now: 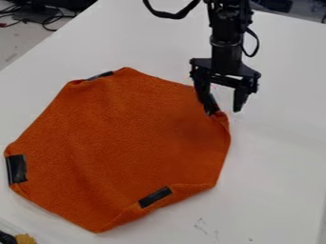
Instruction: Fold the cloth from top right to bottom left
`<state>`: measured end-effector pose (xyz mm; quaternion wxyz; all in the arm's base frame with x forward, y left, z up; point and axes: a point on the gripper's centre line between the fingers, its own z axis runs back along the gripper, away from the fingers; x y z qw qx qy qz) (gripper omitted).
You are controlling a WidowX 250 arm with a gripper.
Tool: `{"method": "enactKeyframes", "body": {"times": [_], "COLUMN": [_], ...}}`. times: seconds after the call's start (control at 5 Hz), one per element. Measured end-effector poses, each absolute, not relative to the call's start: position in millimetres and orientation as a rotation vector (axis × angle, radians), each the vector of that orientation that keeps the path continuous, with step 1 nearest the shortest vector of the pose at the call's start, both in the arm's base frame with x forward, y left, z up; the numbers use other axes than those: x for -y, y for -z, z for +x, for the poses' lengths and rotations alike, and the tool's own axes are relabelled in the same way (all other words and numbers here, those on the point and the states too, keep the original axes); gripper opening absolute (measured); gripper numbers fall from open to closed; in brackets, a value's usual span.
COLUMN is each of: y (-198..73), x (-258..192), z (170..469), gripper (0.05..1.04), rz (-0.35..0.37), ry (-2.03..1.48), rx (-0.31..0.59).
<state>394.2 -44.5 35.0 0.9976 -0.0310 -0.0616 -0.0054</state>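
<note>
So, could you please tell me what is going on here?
A robot arm is at the top-right edge of an orange cloth on a white table, there to fold it toward the bottom left. Its jaws stand open, one at the cloth's edge and the other just outside it. The cloth lies spread out, not yet folded across.

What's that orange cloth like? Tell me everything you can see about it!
The orange cloth looks soft and a bit fuzzy. It lies spread out, mostly flat, on the white table, with many corners and some edges curled or tucked. Four black strips sit near its rim. The open gripper is at its upper-right edge, one finger by a strip; I can't tell if they touch.
</note>
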Motion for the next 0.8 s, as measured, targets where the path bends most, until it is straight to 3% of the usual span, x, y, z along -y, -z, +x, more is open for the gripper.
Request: {"method": "enactKeyframes", "body": {"times": [0.4,0.6,0.8], "y": [-35.3,-11.0,-8.2], "x": [29.8,29.4,29.6], "z": [406.4,397.3,399.9], "gripper": [0.999,0.999,0.984], "rz": [-0.074,-0.117,-0.141], "ry": [-0.027,-0.054,-0.067], "rx": [0.177,0.144,0.139]}}
